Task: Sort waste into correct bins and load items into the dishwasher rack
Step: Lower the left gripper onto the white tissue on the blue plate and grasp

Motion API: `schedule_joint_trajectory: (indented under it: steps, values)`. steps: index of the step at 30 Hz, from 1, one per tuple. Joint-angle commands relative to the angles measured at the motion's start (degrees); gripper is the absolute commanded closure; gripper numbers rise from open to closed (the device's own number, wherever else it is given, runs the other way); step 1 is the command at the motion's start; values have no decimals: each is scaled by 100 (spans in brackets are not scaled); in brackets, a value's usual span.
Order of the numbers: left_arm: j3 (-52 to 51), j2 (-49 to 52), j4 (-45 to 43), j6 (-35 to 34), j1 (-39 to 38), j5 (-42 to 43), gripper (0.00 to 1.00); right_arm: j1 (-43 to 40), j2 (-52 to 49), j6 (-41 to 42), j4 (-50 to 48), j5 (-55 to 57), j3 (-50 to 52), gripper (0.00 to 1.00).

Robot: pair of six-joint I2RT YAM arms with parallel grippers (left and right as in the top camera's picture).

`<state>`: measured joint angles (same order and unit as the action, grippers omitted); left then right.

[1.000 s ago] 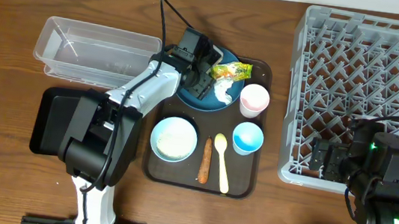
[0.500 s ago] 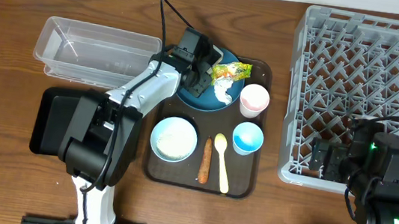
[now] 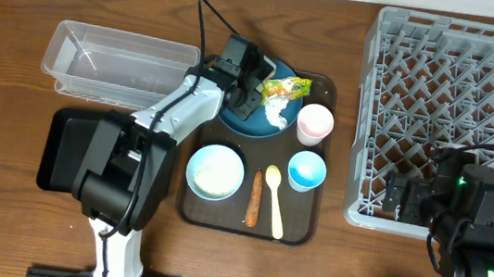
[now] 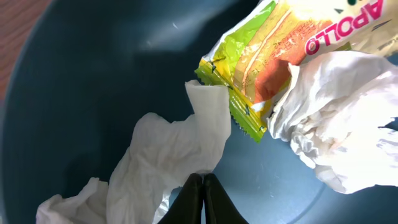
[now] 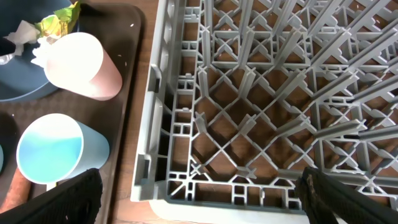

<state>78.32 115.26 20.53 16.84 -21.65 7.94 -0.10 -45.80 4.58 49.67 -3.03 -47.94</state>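
Note:
My left gripper [image 3: 254, 91] [image 4: 202, 177] is low over the dark blue plate [image 3: 239, 122] [image 4: 93, 74], shut, with its tips pinching the edge of a crumpled white tissue [image 4: 168, 155]. The yellow-green wrapper [image 3: 287, 89] [image 4: 267, 62] lies just beyond on the plate, with another wad of tissue [image 4: 336, 118] beside it. My right gripper [image 3: 397, 195] [image 5: 199, 193] stands open and empty at the front left corner of the grey dishwasher rack [image 3: 457, 97] [image 5: 249, 93].
On the brown serving tray [image 3: 302, 231] are a white-pink cup [image 3: 315, 123] [image 5: 81, 62], a light blue cup [image 3: 307, 170] [image 5: 50, 149], a pale bowl [image 3: 215, 171], a yellow spoon [image 3: 274, 198] and an orange-brown food stick [image 3: 254, 198]. A clear tub [image 3: 120, 63] and a black tray [image 3: 64, 146] sit at the left.
The left gripper's jaws have closed onto the tissue on the plate. Neither arm has otherwise moved.

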Motion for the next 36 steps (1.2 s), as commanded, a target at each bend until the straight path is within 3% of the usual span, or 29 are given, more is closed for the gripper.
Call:
schedule_joint_trajectory:
  steps: [1, 11, 12, 13, 14, 16, 36]
  values:
    - [39, -551, 4, 33, -2, -52, 94, 72, 4, 74, 9, -20, -118, 1]
    - [39, -1427, 101, -214, 9, -138, 92, 72, 4, 74, 7, -20, -118, 1]
    - [37, -1423, 103, -212, 9, -138, 83, 72, 4, 74, 7, -22, -118, 1]
    - [22, -1375, 101, -212, 9, -138, 64, 72, 4, 74, 7, -22, -118, 1]
    - [20, -1333, 103, -212, 9, -133, 53, 72, 4, 76, 7, -22, -118, 1]
    - [15, -1193, 101, -212, 7, -133, 43, 72, 4, 76, 9, -22, -118, 1]
    - [15, 76, -374, -212, -9, -46, 43, 72, 4, 74, 7, -20, -118, 1]
